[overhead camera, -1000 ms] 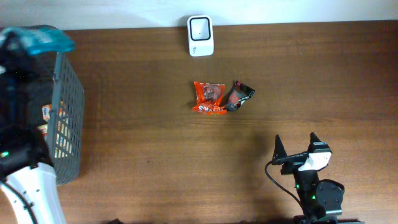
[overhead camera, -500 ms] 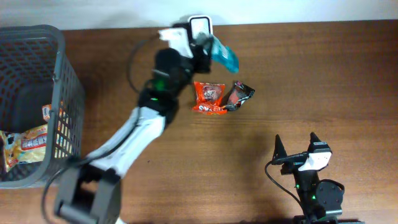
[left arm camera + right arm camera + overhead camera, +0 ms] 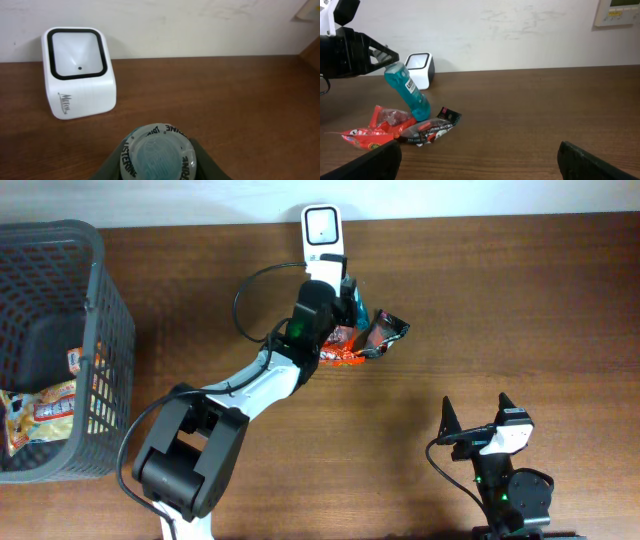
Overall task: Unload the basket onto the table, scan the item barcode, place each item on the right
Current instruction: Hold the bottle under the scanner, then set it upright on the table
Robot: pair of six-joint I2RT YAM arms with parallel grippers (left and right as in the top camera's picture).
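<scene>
Bearing LISTERINE lettering, bottle (image 3: 157,155) near scanner (image 3: 79,72).

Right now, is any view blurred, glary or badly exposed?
Overhead: evenly lit, sharp, no glare. Left wrist: scanner crisp, while the bottle close to the lens is soft and cut off at the bottom edge. Right wrist: scene sharp, its own fingers dark in the lower corners.

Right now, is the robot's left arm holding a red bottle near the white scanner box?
No, the bottle is blue, not red. The right wrist view shows it clearly, tilted in the left fingers near the white scanner box.
</scene>
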